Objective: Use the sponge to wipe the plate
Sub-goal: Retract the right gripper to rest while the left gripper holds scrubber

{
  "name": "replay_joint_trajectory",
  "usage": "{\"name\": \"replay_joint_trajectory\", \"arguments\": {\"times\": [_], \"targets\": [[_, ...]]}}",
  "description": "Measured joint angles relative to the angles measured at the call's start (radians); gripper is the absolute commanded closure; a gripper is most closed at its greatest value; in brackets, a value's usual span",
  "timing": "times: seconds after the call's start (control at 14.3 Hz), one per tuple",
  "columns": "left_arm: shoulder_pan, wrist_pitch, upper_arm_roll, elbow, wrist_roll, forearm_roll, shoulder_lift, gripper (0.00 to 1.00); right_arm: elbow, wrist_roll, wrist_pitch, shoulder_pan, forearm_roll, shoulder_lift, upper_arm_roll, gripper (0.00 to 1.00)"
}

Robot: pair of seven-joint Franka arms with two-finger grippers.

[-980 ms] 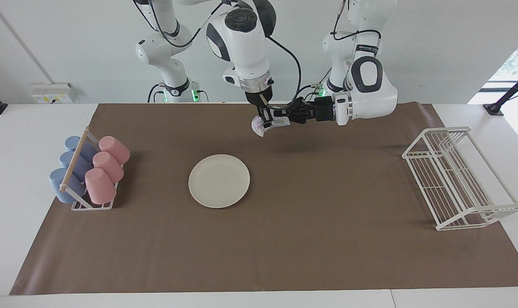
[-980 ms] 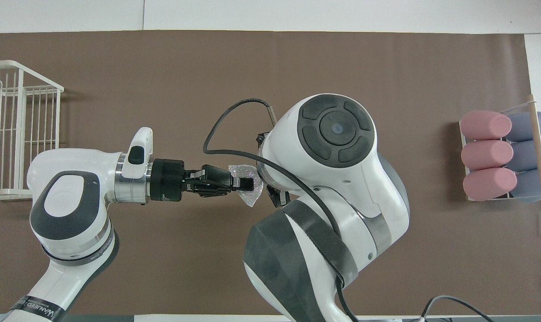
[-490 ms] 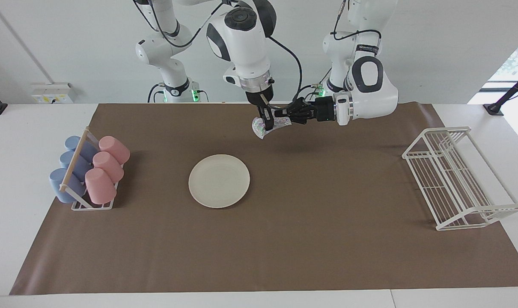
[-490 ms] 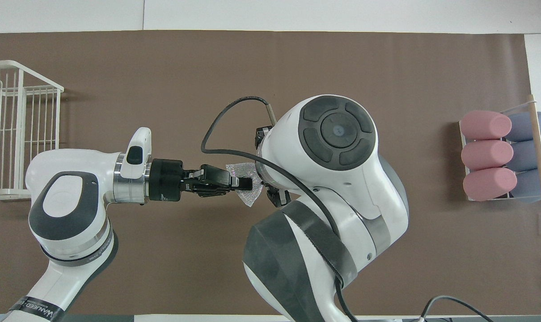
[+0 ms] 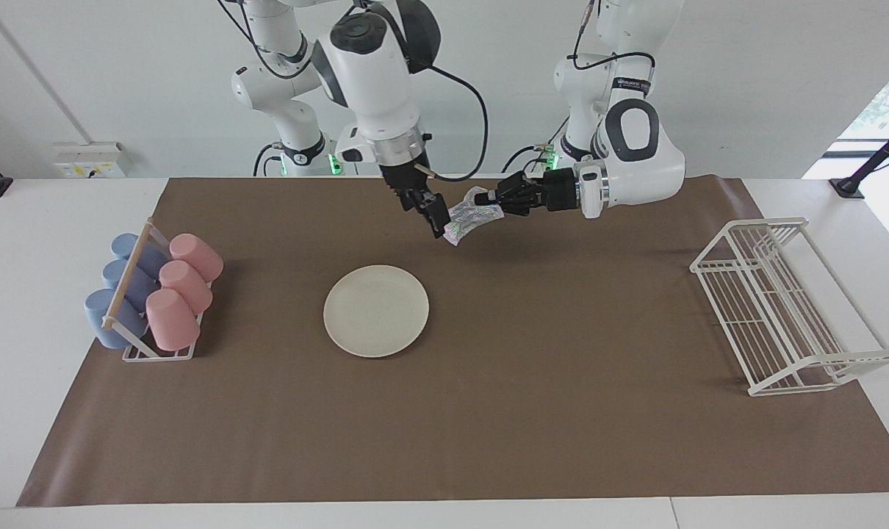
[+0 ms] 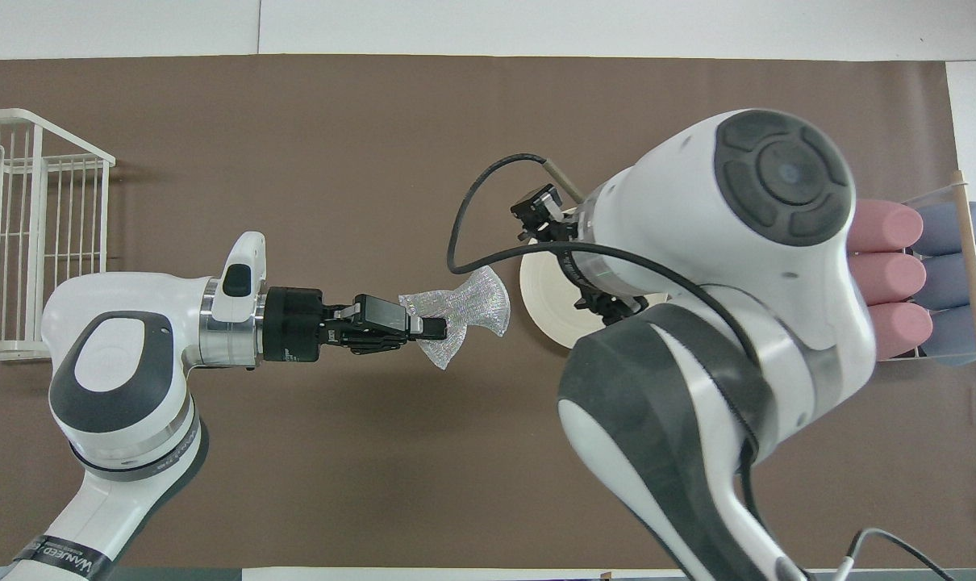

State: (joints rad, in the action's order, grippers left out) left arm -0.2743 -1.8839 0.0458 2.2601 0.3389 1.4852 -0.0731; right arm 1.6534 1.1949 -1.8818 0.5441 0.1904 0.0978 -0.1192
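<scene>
The left gripper reaches in sideways in the upper middle of the facing view, its fingertips pinched together on one end of the single sponge, which hangs in the air over the brown mat and fans out from the grip in the overhead view. The right gripper hangs tilted just beside the free end of the sponge, its two fingers standing apart with nothing between them; whether its lower tip touches the pad cannot be told. Farther from the robots, at the centre of the facing frame, the one plate lies flat and bare on the mat, well apart from the sponge and from both grippers. At mid-height near the frame's edge, toward the right arm's end of the table, one small rack holds six cups lying on their sides: three pink cups and three blue cups. Toward the left arm's end stands one white wire rack.
</scene>
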Motion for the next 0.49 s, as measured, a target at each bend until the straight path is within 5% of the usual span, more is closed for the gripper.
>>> {"name": "replay_joint_trajectory", "arguments": {"times": [0.49], "targets": [[0.067,-0.015,-0.009,0.002,-0.064,-0.210,0.000,1.00,0.047,-0.688,0.051,-0.251,0.000,-0.085,-0.005,0.00]]}}
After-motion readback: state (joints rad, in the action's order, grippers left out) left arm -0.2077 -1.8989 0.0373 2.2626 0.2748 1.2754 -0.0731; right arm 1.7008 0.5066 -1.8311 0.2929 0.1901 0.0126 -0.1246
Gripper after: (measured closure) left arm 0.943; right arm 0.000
